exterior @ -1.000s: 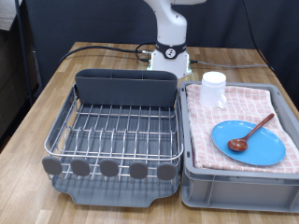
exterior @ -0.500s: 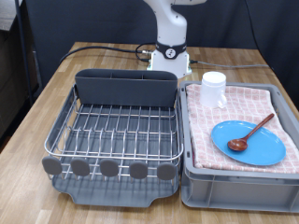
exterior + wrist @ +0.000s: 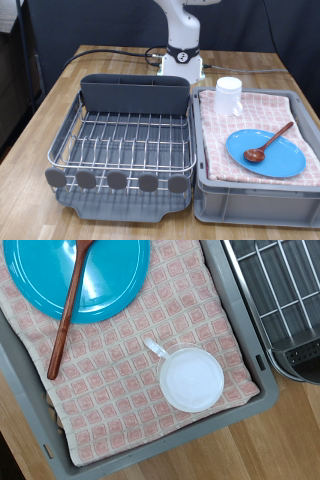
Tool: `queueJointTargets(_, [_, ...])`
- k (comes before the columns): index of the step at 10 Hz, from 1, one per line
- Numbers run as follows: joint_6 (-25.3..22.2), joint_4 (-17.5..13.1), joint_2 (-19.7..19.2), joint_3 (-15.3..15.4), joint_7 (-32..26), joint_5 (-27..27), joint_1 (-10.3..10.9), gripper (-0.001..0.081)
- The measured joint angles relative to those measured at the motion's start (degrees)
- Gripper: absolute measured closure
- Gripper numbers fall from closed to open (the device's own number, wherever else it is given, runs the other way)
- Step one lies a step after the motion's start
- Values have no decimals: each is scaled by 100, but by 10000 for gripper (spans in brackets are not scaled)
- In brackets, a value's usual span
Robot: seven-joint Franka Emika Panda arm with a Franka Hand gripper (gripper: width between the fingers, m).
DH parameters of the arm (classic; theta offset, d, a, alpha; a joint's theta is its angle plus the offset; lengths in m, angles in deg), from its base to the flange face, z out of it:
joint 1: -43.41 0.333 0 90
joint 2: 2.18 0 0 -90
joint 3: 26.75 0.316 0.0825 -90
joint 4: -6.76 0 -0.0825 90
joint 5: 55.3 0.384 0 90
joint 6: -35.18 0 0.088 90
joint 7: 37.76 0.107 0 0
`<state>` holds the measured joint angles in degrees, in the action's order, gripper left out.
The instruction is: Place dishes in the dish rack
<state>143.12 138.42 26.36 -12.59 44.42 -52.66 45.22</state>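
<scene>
The light-blue plate (image 3: 266,153) lies on the pink checked cloth in the grey tub (image 3: 210,190), with the reddish-brown wooden spoon (image 3: 270,143) resting across it. The white cup (image 3: 229,96) stands at the tub's far corner. The dark grey dish rack (image 3: 124,140) with its wire grid sits at the exterior view's left and holds no dishes. The wrist view looks down on the cup (image 3: 190,377), plate (image 3: 85,275), spoon (image 3: 68,315) and a corner of the rack (image 3: 280,290). The gripper does not show in either view.
The robot base (image 3: 183,55) stands behind the rack, with a black cable (image 3: 100,52) running across the wooden table (image 3: 40,120). The tall utensil box (image 3: 135,95) lines the rack's far side.
</scene>
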Motion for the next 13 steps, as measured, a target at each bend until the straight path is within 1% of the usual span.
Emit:
queueJointTargets(3, [5,-429,-594,302,834,-248,-1,4])
queueJointTargets(4, [123,-514,-742,404,1150,-363,-1,4])
queueJointTargets(6, [587,-519,-942,581,1737,-554,-1,4])
queueJointTargets(8, [878,-517,-1119,674,1963,-616,0,4])
queueJointTargets(9, [885,-556,-1223,710,1979,-663,0,4])
queueJointTargets(13, [856,-910,-1697,825,2124,-921,0,4])
